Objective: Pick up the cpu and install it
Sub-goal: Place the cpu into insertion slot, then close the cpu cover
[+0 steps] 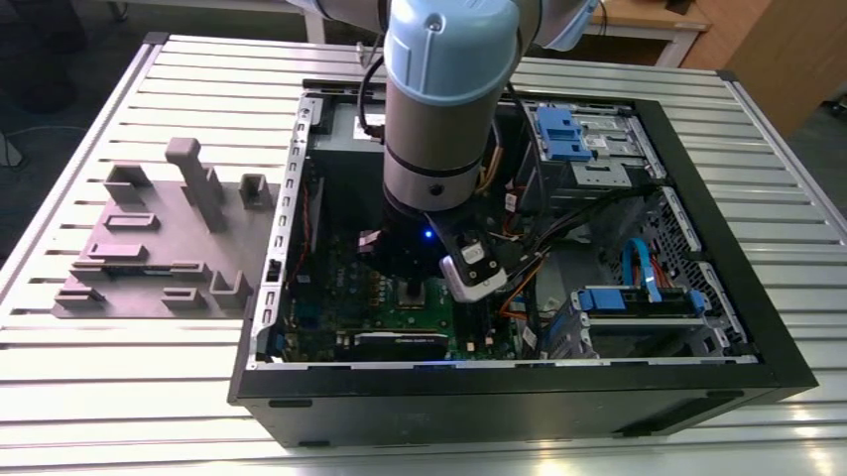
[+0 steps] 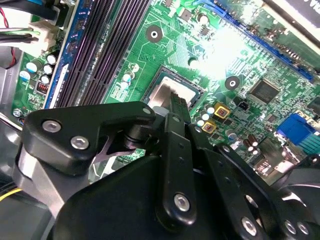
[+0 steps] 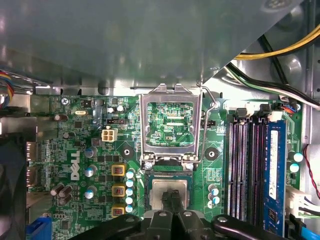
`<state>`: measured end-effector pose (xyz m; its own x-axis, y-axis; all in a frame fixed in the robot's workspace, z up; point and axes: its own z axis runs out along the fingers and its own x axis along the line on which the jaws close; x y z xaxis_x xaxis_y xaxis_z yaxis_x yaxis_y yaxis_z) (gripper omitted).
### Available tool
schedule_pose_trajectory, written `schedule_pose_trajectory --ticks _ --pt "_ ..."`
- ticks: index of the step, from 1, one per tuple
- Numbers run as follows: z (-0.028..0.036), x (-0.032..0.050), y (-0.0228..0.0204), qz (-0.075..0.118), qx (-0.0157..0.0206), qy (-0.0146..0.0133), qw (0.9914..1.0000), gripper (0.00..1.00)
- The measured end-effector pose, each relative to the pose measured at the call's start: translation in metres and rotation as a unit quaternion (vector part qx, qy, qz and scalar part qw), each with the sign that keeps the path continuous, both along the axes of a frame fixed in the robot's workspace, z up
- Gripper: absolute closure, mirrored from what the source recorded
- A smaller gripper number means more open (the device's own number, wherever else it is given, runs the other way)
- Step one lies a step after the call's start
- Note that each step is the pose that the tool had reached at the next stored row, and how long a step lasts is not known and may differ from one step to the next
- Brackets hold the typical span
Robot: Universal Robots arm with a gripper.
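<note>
Black gripper (image 3: 170, 197) pinched narrow over square cpu (image 3: 156, 192), shiny silver top up, flat in socket (image 3: 169, 175). Exterior view: blocky grey fixture (image 1: 159, 248) at case's (image 1: 503, 397) nine o'clock.

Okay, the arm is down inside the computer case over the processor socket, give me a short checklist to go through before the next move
1. Retention frame raised off the socket: ok, it stands open in the first wrist view.
2. cpu inside the socket outline: ok, its silver top lies within the rim in both wrist views.
3. cpu sitting fully flat: cannot tell.
4. End effector centred over the cpu: ok. Its fingers look closed together, but whether they touch the chip: cannot tell.
5. Memory slots apart from the end effector: ok, they lie beside the socket.
6. Cables off the socket: ok, they run along the case wall.
</note>
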<state>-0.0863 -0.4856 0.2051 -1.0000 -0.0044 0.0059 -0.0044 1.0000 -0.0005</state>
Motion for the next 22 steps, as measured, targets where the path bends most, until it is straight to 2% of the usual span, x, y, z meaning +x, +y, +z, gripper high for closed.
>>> schedule_pose_trajectory --ticks 16,22 --pt "0.0006 0.0001 0.0 0.0 0.0 0.0 1.0 0.9" --pt "0.0003 0.0083 0.0 0.0 0.0 0.0006 1.0 0.9"
